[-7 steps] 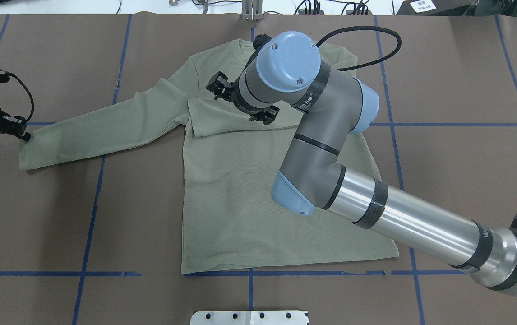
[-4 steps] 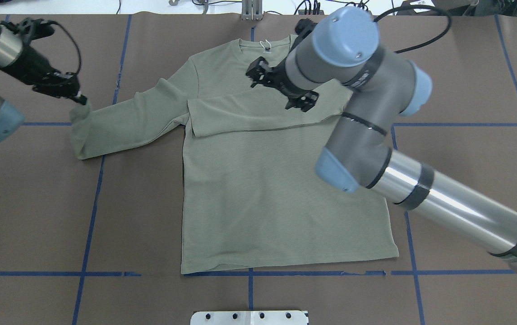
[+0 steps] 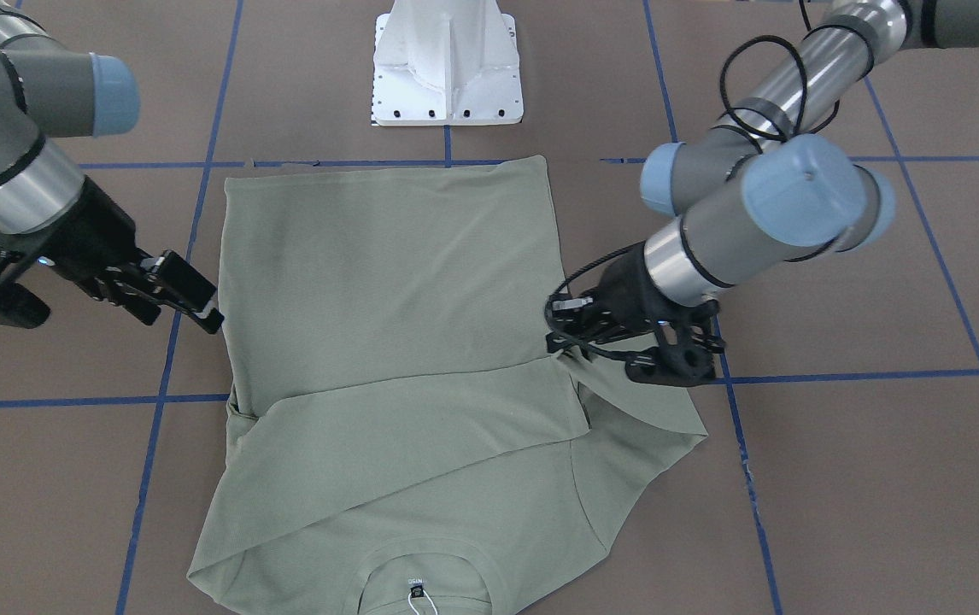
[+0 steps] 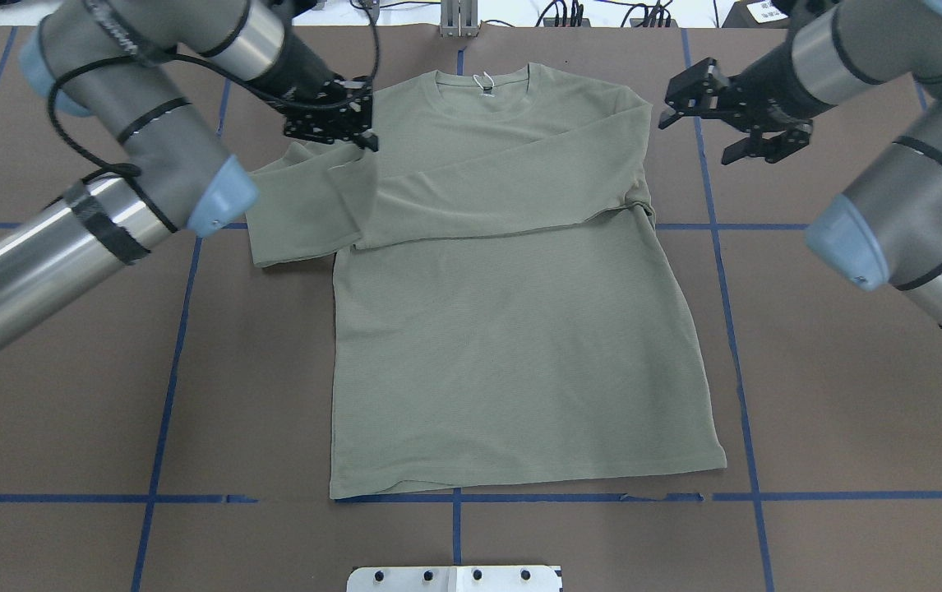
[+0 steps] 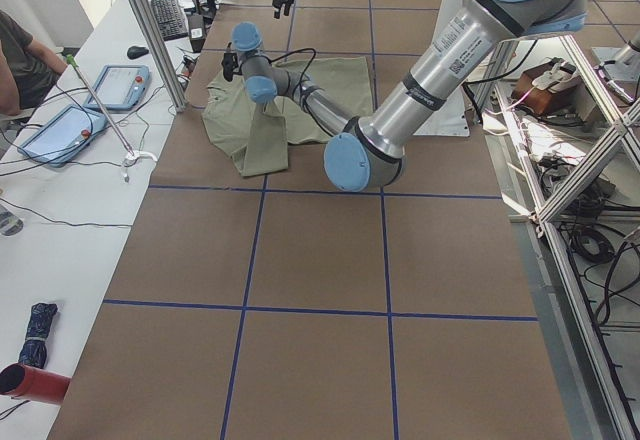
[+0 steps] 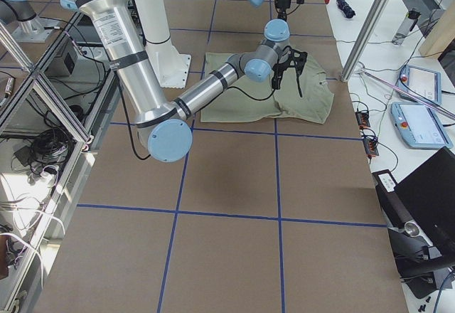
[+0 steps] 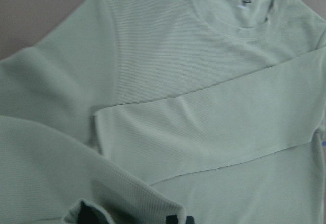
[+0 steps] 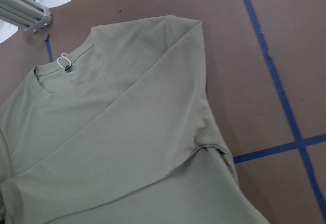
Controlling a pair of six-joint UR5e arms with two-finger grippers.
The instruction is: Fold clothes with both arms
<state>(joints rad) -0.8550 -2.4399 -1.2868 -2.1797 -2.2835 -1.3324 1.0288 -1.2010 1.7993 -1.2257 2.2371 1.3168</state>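
Note:
The sage-green long-sleeved shirt (image 4: 504, 345) lies flat on the brown table, neck toward the far edge. One sleeve (image 4: 504, 193) is folded across the chest. My left gripper (image 4: 362, 136) is shut on the cuff of the other sleeve (image 4: 298, 214), which it holds doubled back at the shirt's shoulder. From across the table, that gripper (image 3: 559, 347) pinches the raised sleeve fabric. The left wrist view shows the shirt (image 7: 204, 81) with the gripped cuff at the bottom edge. My right gripper (image 4: 697, 133) hangs open beside the shirt's other shoulder, holding nothing. The right wrist view shows the folded sleeve (image 8: 127, 142).
The white pedestal base (image 3: 447, 68) stands at the robot's side of the table. Blue tape lines (image 4: 167, 362) grid the brown surface. Beyond the far edge a bench carries tablets (image 5: 50, 130) and cables, and a person's arm (image 5: 20, 60) shows there.
My left gripper has carried the sleeve cuff from the far left in to the shirt's shoulder. The right arm has drawn off the chest to the right, its gripper open.

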